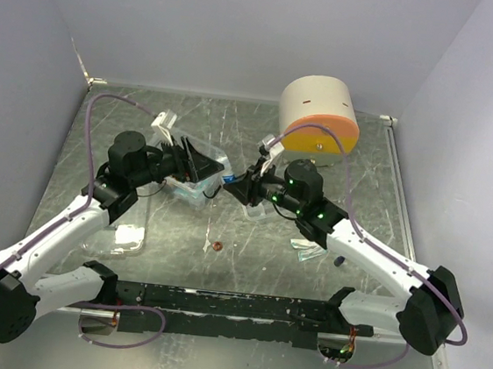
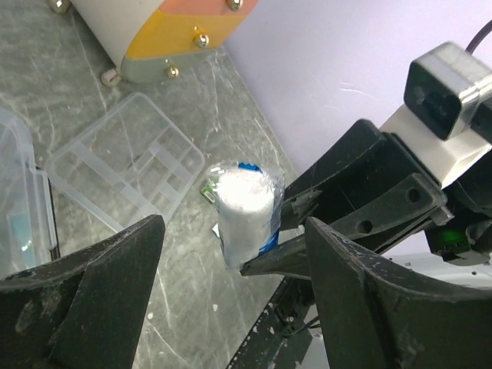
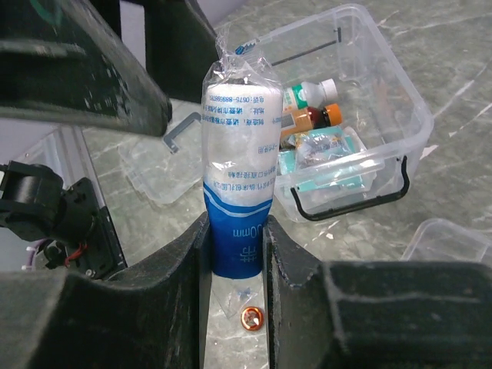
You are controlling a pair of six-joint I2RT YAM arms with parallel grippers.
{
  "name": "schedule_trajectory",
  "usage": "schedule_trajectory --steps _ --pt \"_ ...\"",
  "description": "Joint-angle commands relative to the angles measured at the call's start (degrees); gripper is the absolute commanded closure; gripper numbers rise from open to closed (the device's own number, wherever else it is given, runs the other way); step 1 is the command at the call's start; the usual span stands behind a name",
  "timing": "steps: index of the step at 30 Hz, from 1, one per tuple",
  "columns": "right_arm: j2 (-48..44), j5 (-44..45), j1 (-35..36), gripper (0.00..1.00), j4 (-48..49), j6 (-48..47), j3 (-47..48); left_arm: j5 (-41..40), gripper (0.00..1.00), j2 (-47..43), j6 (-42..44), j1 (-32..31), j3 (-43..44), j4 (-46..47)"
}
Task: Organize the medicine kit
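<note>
1. The right arm (image 1: 372, 251) has its jaws pinching the blue end of a wrapped bandage roll (image 3: 238, 154). The white part of the roll sticks out past the jaw tips.
2. The roll is held above the desk (image 1: 227, 121), between the two arms and just beside the clear box (image 3: 388, 96).
3. The left arm (image 1: 56, 231) has its jaws spread wide. In the left wrist view, one jaw stands on each side of the roll, and neither touches it.
4. The clear box is open. It holds a white-capped bottle (image 3: 311, 94), a brown bottle (image 3: 311, 117) and some flat packets.
5. A small reddish-brown ring-shaped thing lies on the desk below the right jaws.
6. An empty divided tray (image 2: 127, 169) lies flat near a white drum with an orange and yellow face (image 1: 320, 113).
7. A clear lid (image 1: 117, 237) lies on the desk by the left arm.
</note>
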Motion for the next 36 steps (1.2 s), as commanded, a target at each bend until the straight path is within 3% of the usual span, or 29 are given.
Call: schedule_trajectory --steps 1,4,11,17,21,25,29,36 --pt "2.9 -3.3 -0.4 0.81 2.5 -1.6 3.1 3.3 0.17 -0.8 -7.3 -0.3 -4.2 9.1" --pt "4.3 -3.9 -0.3 0.81 2.9 -1.3 3.8 2.8 0.20 -0.6 -9.5 -0.3 -5.3 10.8" --pt "6.2 -4.5 -0.4 0.80 4.4 -1.0 4.6 3.3 0.42 1.6 -9.6 -0.2 -3.1 6.7" --pt "7.5 -6.7 -0.3 0.80 4.7 -1.4 5.4 0.6 0.41 2.1 -10.2 -0.3 -3.1 4.7" --pt "8.2 -7.5 -0.3 0.78 4.3 -1.3 5.8 -0.9 0.51 2.0 -10.5 -0.3 -3.3 5.7" --pt "8.1 -8.1 -0.3 0.69 4.2 -0.9 5.4 -3.1 0.62 1.4 -9.1 -0.3 -2.8 4.0" --pt "6.5 -5.6 -0.3 0.49 4.6 -0.1 3.7 -8.4 0.66 -0.5 -8.6 -0.3 -2.8 1.6" --pt "1.8 3.2 -0.3 0.42 1.3 0.8 1.2 -26.2 0.64 -4.0 -10.3 -0.1 -1.5 -7.8"
